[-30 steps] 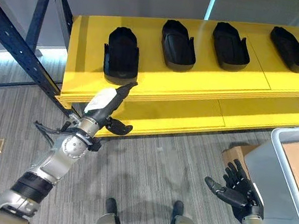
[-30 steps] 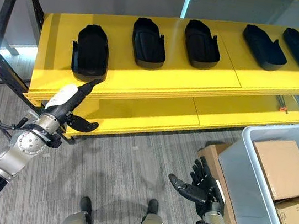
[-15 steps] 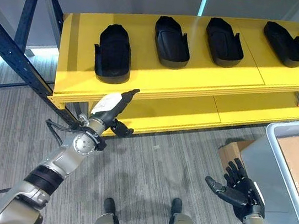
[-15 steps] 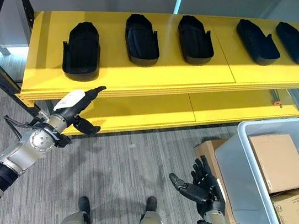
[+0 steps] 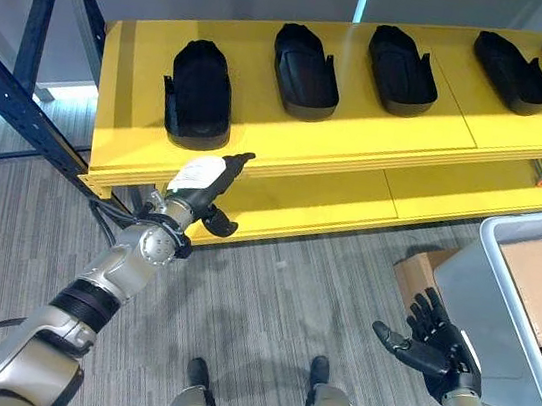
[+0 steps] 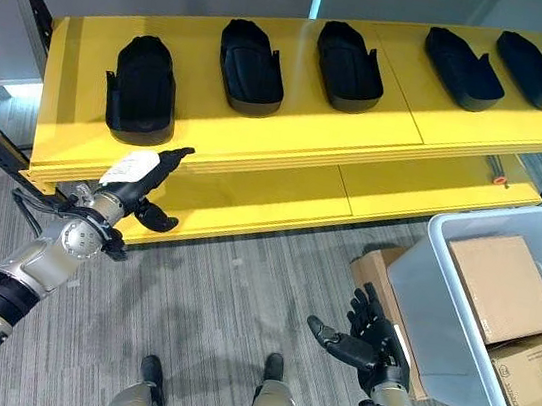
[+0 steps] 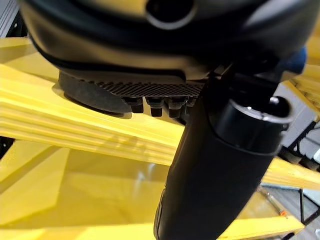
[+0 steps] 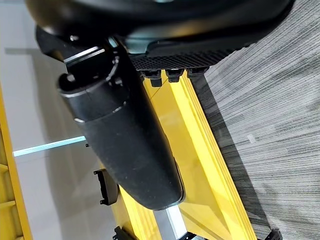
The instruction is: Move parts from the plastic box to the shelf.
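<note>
The yellow shelf (image 5: 363,125) carries a row of black moulded parts; the leftmost part (image 5: 199,92) sits just above the left hand (image 5: 204,178), which is held at the shelf's front edge with fingers straight and nothing in it. The right hand (image 6: 364,345) is held high over the floor, at about the height of the shelf and just beside the plastic box (image 6: 427,316), fingers spread and relaxed, likewise empty. The box holds cardboard cartons (image 6: 502,286) — no loose black part can be made out inside it, so whether any remain to be moved cannot be told. Judging by their look, the parts are rigid hollow shells, probably light, with smooth and possibly slippery surfaces; the raised side walls or the open rim appear the soundest places to take hold, rather than the rounded end. The right eye view shows the whole interior of the box, which the left eye view cuts off at its edge. The left wrist view shows the layered front edge of the shelf (image 7: 75,130) close past the thumb, while the right wrist view looks along the yellow shelf board (image 8: 200,165) and the grey floor (image 8: 280,130) — neither shows a part in hand.
</note>
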